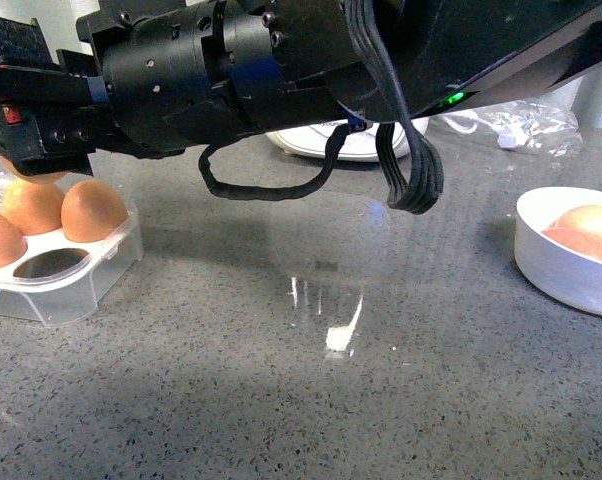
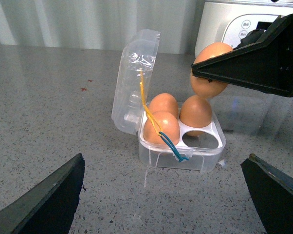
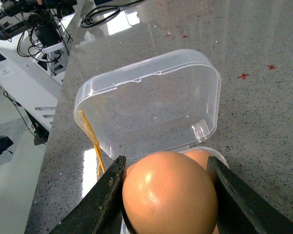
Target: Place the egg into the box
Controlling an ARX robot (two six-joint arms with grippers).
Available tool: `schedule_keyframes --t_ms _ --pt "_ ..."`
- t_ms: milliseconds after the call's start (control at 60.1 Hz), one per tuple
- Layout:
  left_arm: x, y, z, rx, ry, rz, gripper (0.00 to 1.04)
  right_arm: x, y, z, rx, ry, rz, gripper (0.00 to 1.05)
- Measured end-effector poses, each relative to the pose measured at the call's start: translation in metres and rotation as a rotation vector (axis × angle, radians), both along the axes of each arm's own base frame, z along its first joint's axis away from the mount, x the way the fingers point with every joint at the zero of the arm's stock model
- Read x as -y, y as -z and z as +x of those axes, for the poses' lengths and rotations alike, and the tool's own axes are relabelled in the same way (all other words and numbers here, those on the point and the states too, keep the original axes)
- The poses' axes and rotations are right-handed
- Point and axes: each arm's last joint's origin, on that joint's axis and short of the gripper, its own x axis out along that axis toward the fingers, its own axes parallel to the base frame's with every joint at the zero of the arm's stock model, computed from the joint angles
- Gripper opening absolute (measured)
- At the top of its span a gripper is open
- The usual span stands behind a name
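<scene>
A grey speckled counter (image 1: 281, 400) fills the front view, with a bright glare (image 1: 341, 335) near its middle. At the right edge stands a white bowl (image 1: 561, 275) holding pale eggs (image 1: 591, 222) (two show clearly; a third may sit at the frame's edge). Behind the bowl lies a crumpled clear bag (image 1: 521, 125). A white cooker (image 2: 224, 24) with round buttons stands at the counter's back. Far left, three brown eggs (image 1: 93, 210) sit close together. Small red specks (image 3: 243, 76) dot the counter. Beyond its edge, a white desk (image 3: 20, 83) carries black cables (image 3: 25, 44).
</scene>
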Motion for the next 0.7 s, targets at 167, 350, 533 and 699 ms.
schedule_keyframes --t_ms 167,350,533,699 --pt "0.0 0.0 0.0 0.0 0.0 0.0 0.98 -0.002 0.003 -0.003 -0.01 -0.017 -0.016 0.43" --pt "0.0 0.0 0.0 0.0 0.0 0.0 0.98 -0.001 0.009 -0.005 -0.017 -0.035 -0.029 0.43" --pt "0.0 0.0 0.0 0.0 0.0 0.0 0.98 0.0 0.013 -0.008 -0.026 -0.056 -0.037 0.43" --pt "0.0 0.0 0.0 0.0 0.0 0.0 0.98 -0.001 0.015 -0.01 -0.021 -0.066 -0.042 0.43"
